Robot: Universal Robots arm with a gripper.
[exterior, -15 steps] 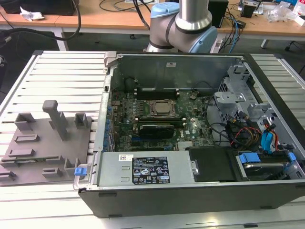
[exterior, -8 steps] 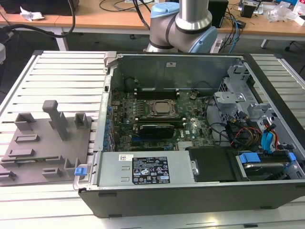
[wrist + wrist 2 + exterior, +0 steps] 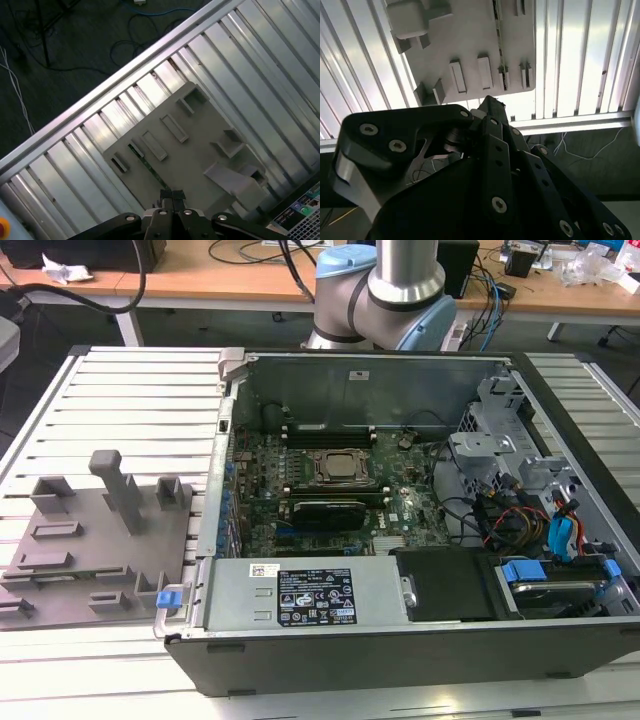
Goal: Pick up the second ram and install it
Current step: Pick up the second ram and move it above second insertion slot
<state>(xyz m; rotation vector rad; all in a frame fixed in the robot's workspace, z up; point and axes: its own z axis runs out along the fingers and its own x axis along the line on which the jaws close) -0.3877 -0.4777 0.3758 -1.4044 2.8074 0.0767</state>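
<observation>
The second ram (image 3: 145,163) is a thin green stick standing on edge in a slot of the grey holder block (image 3: 192,160). In the second wrist view the ram (image 3: 499,50) runs as a narrow green line across the holder (image 3: 465,40). My gripper (image 3: 172,196) hangs well above the holder, its fingertips pressed together and holding nothing. Seen from above, the tips lie just off one end of the ram. In the second wrist view the gripper (image 3: 490,104) shows from behind, its dark linkage covering the lower part. The holder (image 3: 90,540) lies at the exterior view's left.
An open computer case (image 3: 400,640) lies at the exterior view's right of the holder, with the motherboard's CPU socket (image 3: 340,467), memory slots (image 3: 325,430) and a black module (image 3: 325,510). The arm's base (image 3: 385,290) stands behind the case. Ribbed aluminium table (image 3: 80,165) all around.
</observation>
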